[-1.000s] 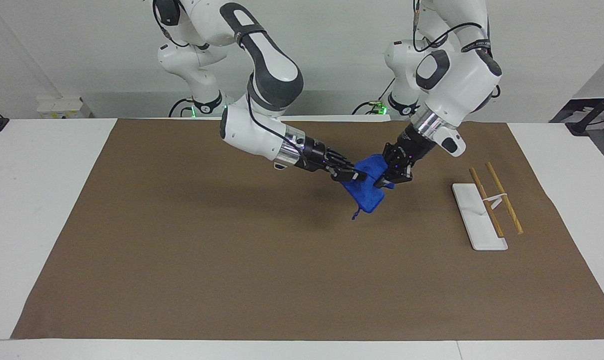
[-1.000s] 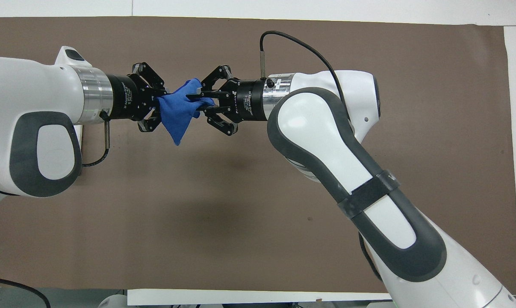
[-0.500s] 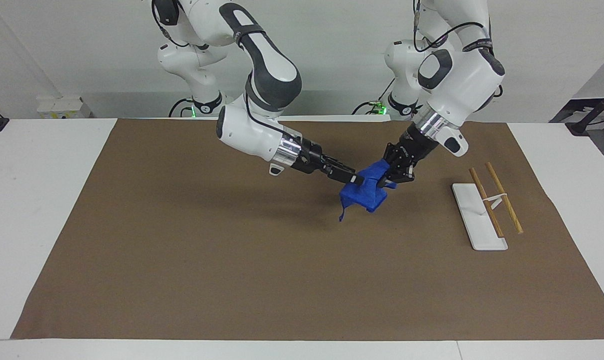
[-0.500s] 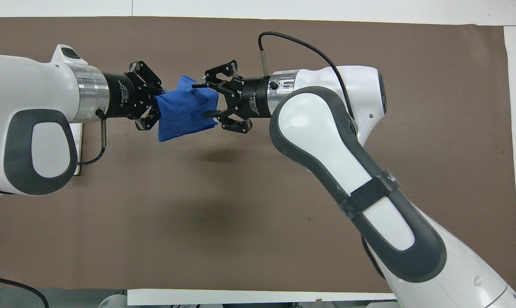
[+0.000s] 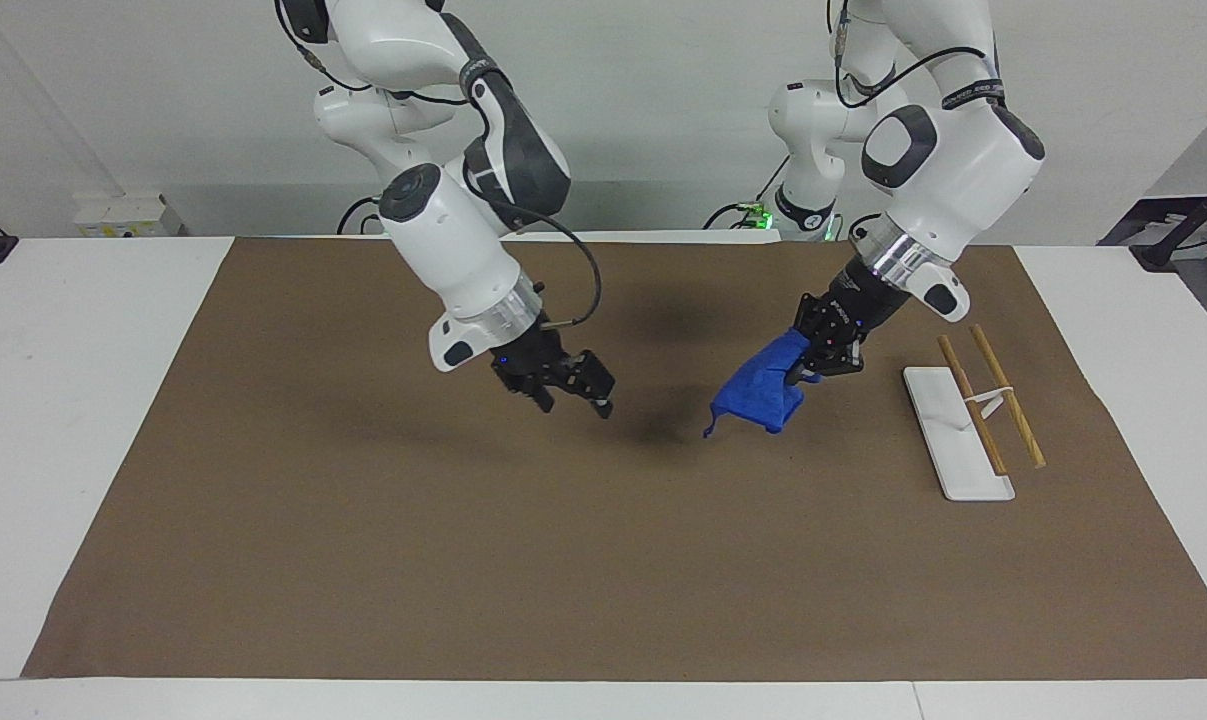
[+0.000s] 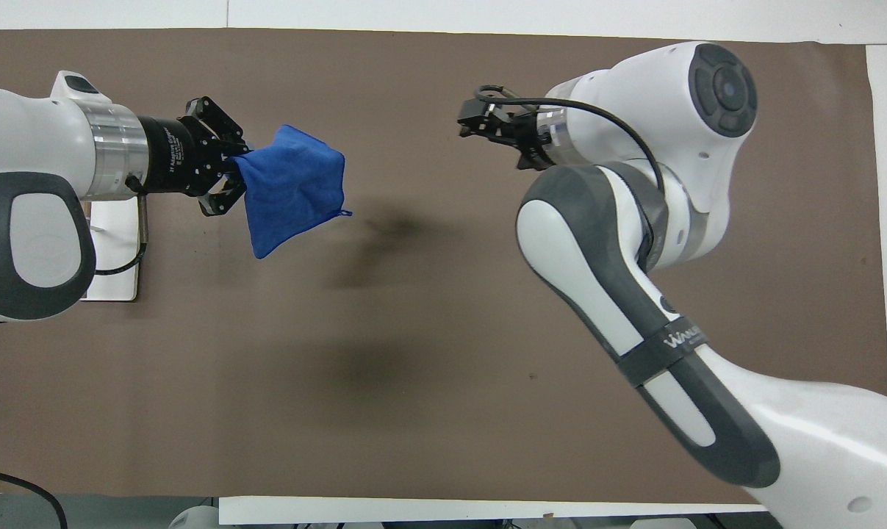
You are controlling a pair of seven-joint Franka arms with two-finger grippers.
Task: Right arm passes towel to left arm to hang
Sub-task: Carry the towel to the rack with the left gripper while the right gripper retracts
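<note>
The bright blue towel [image 5: 758, 395] hangs from my left gripper [image 5: 801, 370], which is shut on one upper edge of it and holds it in the air over the brown mat beside the rack. Its thin loop [image 5: 709, 430] dangles at the lowest corner. In the overhead view the towel [image 6: 292, 187] spreads out from the left gripper [image 6: 234, 175]. My right gripper [image 5: 575, 395] is open and empty, up over the middle of the mat, well apart from the towel; it also shows in the overhead view [image 6: 469, 125].
A rack with a white base [image 5: 948, 430] and two slanted wooden rods [image 5: 1008, 410] stands toward the left arm's end of the table, partly under the left arm in the overhead view [image 6: 112, 253]. A brown mat [image 5: 363, 550] covers the table.
My right gripper has let go of the towel and drawn away toward the right arm's end. My left gripper keeps the towel and has shifted toward the rack; the towel now hangs unfolded.
</note>
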